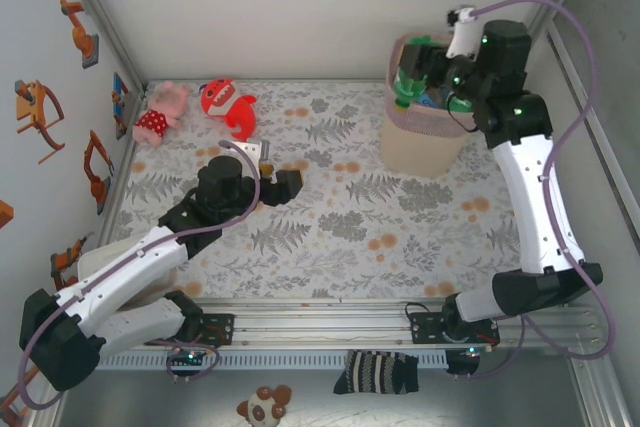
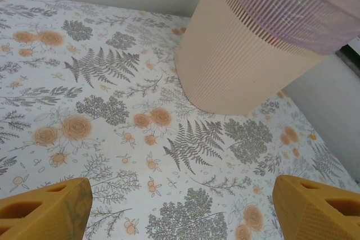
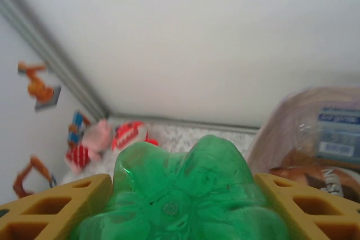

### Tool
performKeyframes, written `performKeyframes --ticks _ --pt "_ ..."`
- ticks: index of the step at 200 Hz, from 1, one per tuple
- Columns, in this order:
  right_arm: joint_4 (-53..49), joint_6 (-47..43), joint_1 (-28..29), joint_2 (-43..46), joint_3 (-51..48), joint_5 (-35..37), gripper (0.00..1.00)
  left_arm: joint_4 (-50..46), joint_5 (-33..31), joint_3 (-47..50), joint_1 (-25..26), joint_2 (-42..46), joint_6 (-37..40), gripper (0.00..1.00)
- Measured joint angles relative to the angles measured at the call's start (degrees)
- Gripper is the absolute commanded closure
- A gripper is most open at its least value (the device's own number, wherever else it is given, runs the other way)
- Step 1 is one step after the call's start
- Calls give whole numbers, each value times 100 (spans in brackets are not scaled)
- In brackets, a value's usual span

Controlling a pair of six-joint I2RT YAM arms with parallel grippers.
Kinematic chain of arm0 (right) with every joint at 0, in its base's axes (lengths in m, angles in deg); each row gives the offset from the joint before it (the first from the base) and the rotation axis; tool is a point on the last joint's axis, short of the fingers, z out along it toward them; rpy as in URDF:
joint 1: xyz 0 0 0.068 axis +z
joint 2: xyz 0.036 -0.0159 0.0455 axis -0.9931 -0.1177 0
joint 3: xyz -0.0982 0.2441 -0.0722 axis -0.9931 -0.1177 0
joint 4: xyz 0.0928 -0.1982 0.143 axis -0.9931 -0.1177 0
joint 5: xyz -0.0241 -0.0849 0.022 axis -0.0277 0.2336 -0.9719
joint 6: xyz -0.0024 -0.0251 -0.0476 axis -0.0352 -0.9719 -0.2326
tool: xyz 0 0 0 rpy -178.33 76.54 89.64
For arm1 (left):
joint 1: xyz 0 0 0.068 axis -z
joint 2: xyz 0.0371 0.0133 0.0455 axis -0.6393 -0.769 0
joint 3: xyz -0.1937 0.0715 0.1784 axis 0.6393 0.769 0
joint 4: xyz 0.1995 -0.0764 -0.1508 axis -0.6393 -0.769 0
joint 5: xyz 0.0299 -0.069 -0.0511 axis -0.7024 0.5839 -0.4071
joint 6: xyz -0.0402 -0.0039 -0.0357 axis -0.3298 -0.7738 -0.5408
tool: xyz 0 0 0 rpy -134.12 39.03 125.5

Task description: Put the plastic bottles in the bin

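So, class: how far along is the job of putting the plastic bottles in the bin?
Done: bottles already lie in the bin. In hand: the right gripper holds a green bottle over the rim, not yet released. Still to do: dropping it. The left gripper is open, holding nothing; on the table I spot plush toys but no more bottles, so this may be the last.

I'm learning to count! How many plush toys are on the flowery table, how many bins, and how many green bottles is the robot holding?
Plush toys: 2, pink plush and red plush
Bins: 1, the pink-rimmed bin
Green bottles held: 1, the green bottle in the right gripper
Total: 4
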Motion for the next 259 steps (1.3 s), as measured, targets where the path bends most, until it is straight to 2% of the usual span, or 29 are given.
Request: performKeyframes --ticks 32,59,88,131,154,195,217,259 --pt "396 1080 -581 -173 208 66 57 0 -2 0 0 -7 0 17" --pt "562 1746 -833 -592 411 70 58 0 -2 0 0 -7 0 17" --pt "511 2120 -896 -1154 573 -2 58 0 -4 0 -7 -7 0 17" --pt "-181 2184 -903 -1882 914 -214 57 -2 -24 0 -31 -4 -2 16" --pt "-688 2050 -905 -2151 1178 -389 50 0 -22 0 -31 -7 -2 16" --pt "-1139 1735 -933 -2310 1255 -487 28 15 -20 0 -42 -31 -17 16" --pt "-1362 1580 -938 -2299 1255 -308 14 28 -17 0 -59 -70 -22 16" --pt "-1541 1220 -938 -2092 1255 326 13 39 -17 0 -68 -81 -22 16"
